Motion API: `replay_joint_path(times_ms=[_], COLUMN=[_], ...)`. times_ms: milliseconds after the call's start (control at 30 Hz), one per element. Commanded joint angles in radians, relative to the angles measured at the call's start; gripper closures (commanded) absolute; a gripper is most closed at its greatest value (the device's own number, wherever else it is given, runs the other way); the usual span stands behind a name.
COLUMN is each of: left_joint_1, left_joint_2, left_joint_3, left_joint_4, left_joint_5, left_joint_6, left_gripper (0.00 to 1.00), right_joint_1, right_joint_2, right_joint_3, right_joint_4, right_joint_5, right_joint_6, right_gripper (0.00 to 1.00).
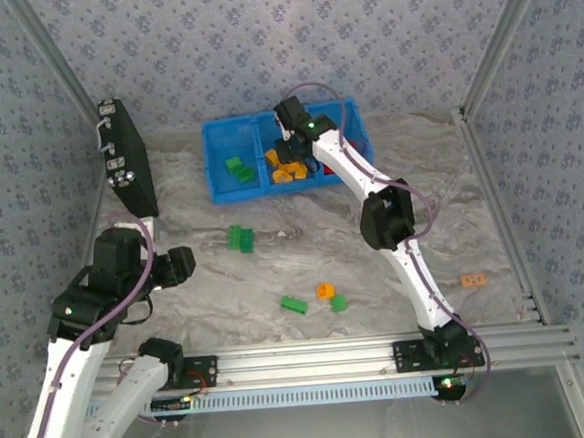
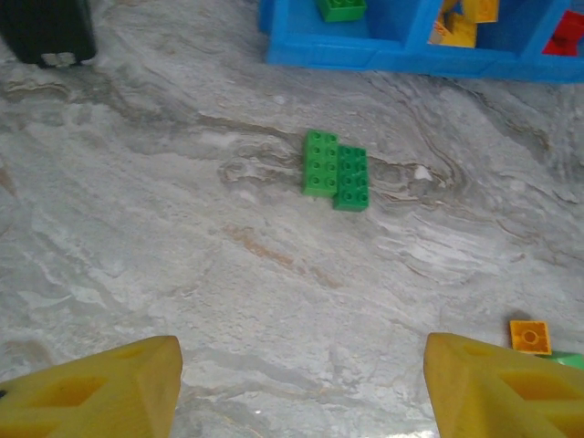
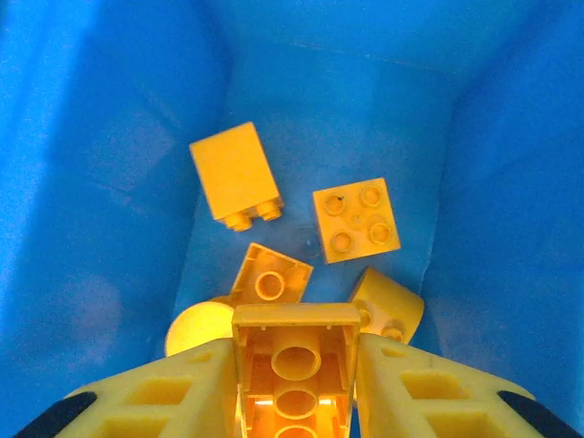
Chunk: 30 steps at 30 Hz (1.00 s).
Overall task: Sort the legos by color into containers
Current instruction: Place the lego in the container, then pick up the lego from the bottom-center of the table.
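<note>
Bricks of three colours are partly sorted. The blue bin [image 1: 212, 174] stands at the far side of the table [image 1: 452, 218], with its three compartments side by side. Green bricks [image 1: 238, 170] lie in its left compartment and orange-yellow bricks [image 1: 287, 171] in its middle one. A red brick [image 2: 566, 38] shows in its right one.

The right fingers [image 3: 164, 406] hang over the bin's middle compartment, pointing down into it. They are closed narrowly on a held brick [image 3: 297, 328], orange-yellow with its hollow underside facing the wrist camera. Below it, several loose bricks of the same colour rest on the compartment floor.

The left fingers [image 2: 100, 392] stand wide apart with nothing between them, above bare table on the near side of the bin. Between them and the bin, a pair of green bricks [image 2: 335, 169] lies touching side by side, studs up.

Nearer the arm bases than that pair, well away from the bin, lie a small orange brick [image 1: 325, 291] and two more green ones [image 1: 294, 304], close together. A pale orange brick [image 1: 474, 280] lies apart, off towards the bin's right. A black case [image 1: 127, 155] stands on edge just left of the bin.
</note>
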Motion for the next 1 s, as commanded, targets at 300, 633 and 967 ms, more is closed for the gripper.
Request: replay_joint_path(times_ms=[300,633,967], left_joint_1=[0.007,-0.042,-0.140], left_joint_2=[0.104,0.170,0.258], left_joint_3=[0.125,0.149,0.179], left_joint_4=[0.040,0.133,0.170], left_joint_5=[0.098,0.147,0.153], left_joint_6=[0.202,0.262,0.319], left_gripper=[0.29,0.28,0.28], right_joint_1=[0.046,0.152,0.347], right_joint_2=[-0.112,-0.631,-1.130], right_joint_3=[-0.077,-0.736,-1.355], right_joint_4=[-0.029,0.019,-0.046], right_joint_5=[-0.002,0.092,0.113], right_joint_6=[-0.051,0.029,0.488], right_gripper=[0.48,0.43,0.29])
